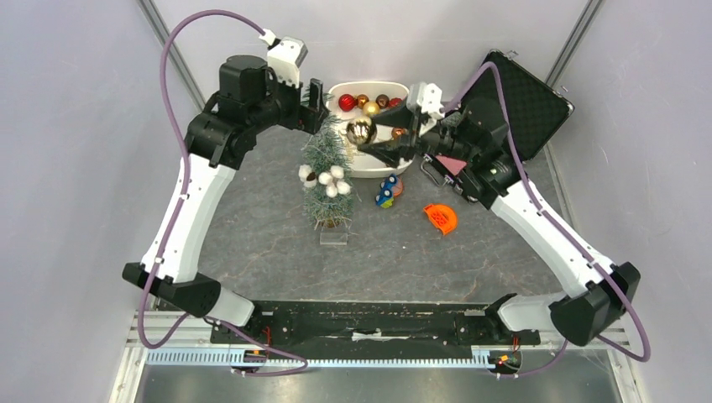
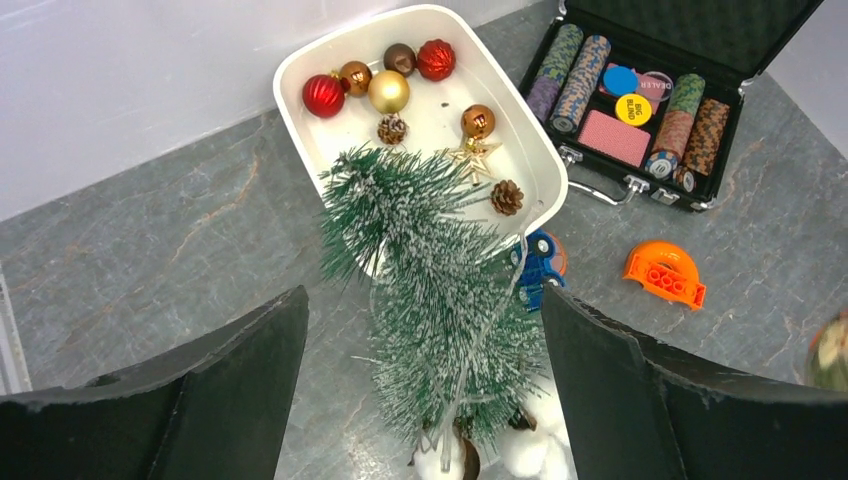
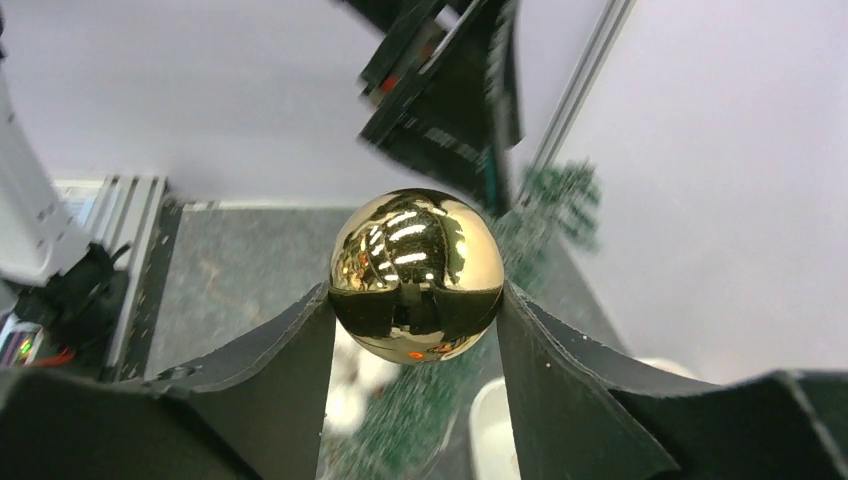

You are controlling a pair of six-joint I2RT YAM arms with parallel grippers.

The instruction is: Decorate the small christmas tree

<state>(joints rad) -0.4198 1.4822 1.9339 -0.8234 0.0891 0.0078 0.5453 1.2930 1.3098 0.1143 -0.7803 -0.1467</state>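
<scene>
The tree (image 1: pixel 327 180) stands upright on the surface (image 1: pixel 252 227), the tray (image 1: pixel 374 83) just behind it; the right claw (image 1: pixel 366 134) grips a gold ball (image 3: pixel 415 270) just right of its top; the left claw (image 1: pixel 316 107), jaws apart, hangs over the tip.

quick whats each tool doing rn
Left tool: open, empty, above the small christmas tree.
Right tool: closed on a gold bauble.

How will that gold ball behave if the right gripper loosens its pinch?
The gold ball looks mirror-smooth and round, so it could slip from the right gripper and would probably roll if dropped. Its glossy shell suggests a hollow bauble: likely light and crushable, so squeeze gently.
</scene>
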